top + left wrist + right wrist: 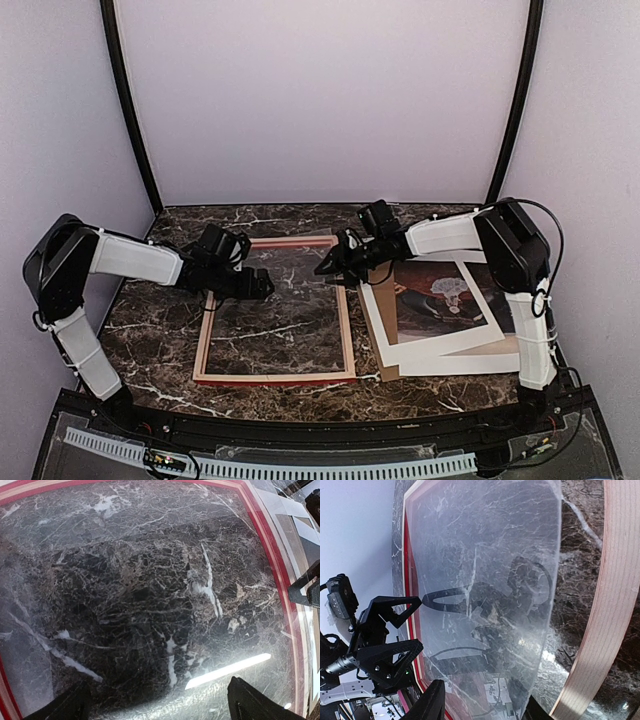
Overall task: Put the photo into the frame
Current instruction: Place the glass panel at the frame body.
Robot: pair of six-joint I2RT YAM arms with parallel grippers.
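The frame (275,377) lies flat at the table's middle with its pale wood back up; one wood rail (610,580) and a red inner edge (272,555) show close up. A clear sheet (485,555) sits in the frame with its right edge raised. My right gripper (335,265) is at the frame's upper right rail. Its jaws stand apart, and the sheet's near edge lies between them (482,700). My left gripper (262,285) hovers open over the sheet (150,605), empty (162,705). The photo (445,295) lies picture side up to the right of the frame.
A brown board (388,370) and a white sheet (470,355) lie under the photo. The table (160,340) is dark marble, with pale walls close behind and on both sides. The left gripper (420,622) shows across the frame in the right wrist view.
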